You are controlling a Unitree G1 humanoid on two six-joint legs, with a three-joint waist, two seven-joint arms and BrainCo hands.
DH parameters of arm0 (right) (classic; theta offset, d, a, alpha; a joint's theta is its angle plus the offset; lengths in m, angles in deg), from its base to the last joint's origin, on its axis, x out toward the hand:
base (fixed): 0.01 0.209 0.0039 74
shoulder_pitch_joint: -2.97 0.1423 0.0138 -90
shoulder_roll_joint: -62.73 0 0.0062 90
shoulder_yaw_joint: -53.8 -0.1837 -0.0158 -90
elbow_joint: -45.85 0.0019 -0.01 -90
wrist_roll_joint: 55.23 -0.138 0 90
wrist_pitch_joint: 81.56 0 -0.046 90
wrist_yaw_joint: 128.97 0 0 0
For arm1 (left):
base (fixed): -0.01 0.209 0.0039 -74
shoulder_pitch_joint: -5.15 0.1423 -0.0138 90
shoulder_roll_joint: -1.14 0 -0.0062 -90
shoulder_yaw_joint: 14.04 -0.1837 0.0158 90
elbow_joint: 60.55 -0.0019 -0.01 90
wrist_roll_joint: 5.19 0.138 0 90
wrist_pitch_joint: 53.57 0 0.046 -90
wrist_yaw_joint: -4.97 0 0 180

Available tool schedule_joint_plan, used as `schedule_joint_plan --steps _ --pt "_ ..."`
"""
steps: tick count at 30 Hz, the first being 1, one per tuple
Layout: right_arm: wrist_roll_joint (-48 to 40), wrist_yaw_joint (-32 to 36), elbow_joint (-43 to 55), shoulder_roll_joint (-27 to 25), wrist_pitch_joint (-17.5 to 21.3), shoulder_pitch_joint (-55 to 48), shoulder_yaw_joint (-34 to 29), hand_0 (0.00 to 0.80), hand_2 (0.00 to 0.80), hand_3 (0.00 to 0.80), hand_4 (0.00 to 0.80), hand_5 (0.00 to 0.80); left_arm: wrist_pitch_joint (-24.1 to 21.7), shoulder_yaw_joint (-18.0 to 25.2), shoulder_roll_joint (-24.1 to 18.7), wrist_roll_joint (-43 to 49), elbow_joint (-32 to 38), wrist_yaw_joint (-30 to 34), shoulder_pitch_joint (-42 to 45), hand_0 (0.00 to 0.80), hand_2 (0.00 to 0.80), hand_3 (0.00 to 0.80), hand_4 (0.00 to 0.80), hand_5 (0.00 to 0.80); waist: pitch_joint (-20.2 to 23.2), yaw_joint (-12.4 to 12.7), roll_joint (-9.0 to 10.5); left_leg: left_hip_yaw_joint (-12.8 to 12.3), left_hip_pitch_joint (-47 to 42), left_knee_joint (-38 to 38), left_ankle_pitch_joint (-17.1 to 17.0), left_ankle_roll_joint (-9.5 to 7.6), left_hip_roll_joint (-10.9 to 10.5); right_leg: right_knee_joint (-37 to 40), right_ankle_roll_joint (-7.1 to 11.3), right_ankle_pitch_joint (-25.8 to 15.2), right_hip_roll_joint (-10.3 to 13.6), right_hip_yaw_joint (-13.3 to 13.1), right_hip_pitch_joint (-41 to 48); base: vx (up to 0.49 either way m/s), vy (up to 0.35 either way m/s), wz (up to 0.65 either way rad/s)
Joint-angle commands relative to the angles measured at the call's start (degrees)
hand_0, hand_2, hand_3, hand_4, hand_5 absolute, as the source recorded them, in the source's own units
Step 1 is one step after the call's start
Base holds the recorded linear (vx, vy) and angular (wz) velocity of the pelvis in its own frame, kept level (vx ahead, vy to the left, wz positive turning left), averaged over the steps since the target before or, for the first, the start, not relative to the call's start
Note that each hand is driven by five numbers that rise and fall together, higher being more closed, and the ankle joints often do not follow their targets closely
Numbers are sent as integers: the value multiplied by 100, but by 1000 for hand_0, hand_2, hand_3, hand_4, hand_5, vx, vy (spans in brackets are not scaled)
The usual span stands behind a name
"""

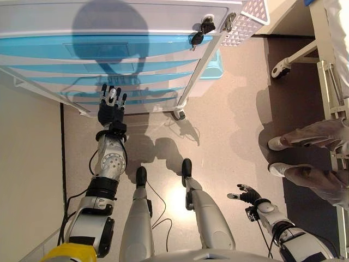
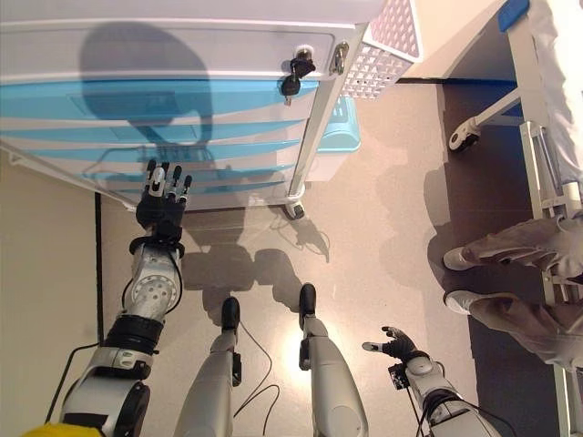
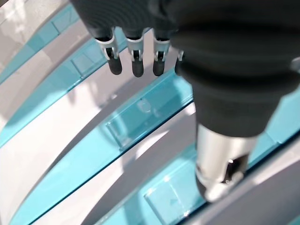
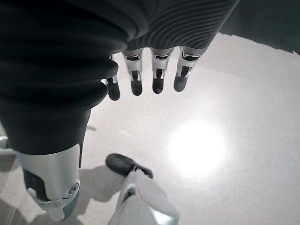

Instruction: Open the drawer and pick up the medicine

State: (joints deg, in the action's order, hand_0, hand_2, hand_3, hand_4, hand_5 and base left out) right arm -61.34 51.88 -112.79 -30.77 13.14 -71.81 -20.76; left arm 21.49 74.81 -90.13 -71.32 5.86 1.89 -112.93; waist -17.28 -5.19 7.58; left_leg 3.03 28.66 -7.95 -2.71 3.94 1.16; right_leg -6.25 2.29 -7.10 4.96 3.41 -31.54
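Evidently at an early stage: the left hand is raised in front of a wheeled drawer cabinet, its fingers straight and loosely spread, pointing at the lower blue drawer fronts without curling round anything. Whether the fingertips touch the drawer face cannot be told from either eye view; the left wrist view shows them close over the translucent blue fronts and a clear label holder, with nothing grasped. All visible drawers appear closed, stacked flush one above the other. A bunch of keys hangs from the lock at the cabinet's upper corner, beside a white perforated basket. The medicine is nowhere in view; presumably it lies inside one of the closed drawers, though which cannot be judged. The right hand hangs low at the robot's side over the floor, fingers relaxed and open, holding nothing. A seated person's legs show at the right edge, near a bed frame. Opening the drawer and picking up the medicine both remain to be done.
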Motion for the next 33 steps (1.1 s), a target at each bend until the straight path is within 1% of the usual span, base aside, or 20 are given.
schedule_joint_plan --steps 1,5,14,18,26,33 --pt "105 -9 -128 -255 -71 -308 227 0 0 0 0 0 -483 141 -504 272 704 271 -908 0 0 0 0 0 542 -87 20 162 513 -619 444 -314 -326 -242 337 220 46 88 103 0 0 0" --pt "114 -13 -115 -259 -67 -302 231 0 0 0 0 0 -479 175 -519 311 577 252 -900 0 0 0 0 0 571 -98 28 145 487 -577 442 -315 -316 -180 351 200 40 74 135 0 0 0" --pt "68 -78 -93 -241 -101 -276 261 0 0 0 0 0 -479 245 -557 368 -51 -54 -966 0 0 0 0 0 564 -113 43 119 504 -646 482 -333 -324 -196 348 218 43 28 135 18 7 -3" --pt "62 -96 -104 -223 -111 -267 259 0 0 0 0 0 -466 288 -548 322 -187 -98 -966 0 0 0 0 0 555 -116 41 108 538 -688 499 -340 -327 -223 344 217 43 21 108 0 0 0" --pt "64 -156 -95 -208 -122 -274 216 0 0 0 0 0 -488 445 -379 269 -371 -202 -796 0 0 0 0 0 560 -114 28 117 564 -703 503 -330 -327 -261 323 204 25 9 53 -8 -1 0" --pt "44 -202 -66 -181 -118 -329 169 0 0 0 0 0 -484 556 -285 231 -605 -237 -691 0 0 0 0 0 560 -112 66 121 585 -713 499 -328 -315 -267 308 196 13 18 44 -9 -5 0"
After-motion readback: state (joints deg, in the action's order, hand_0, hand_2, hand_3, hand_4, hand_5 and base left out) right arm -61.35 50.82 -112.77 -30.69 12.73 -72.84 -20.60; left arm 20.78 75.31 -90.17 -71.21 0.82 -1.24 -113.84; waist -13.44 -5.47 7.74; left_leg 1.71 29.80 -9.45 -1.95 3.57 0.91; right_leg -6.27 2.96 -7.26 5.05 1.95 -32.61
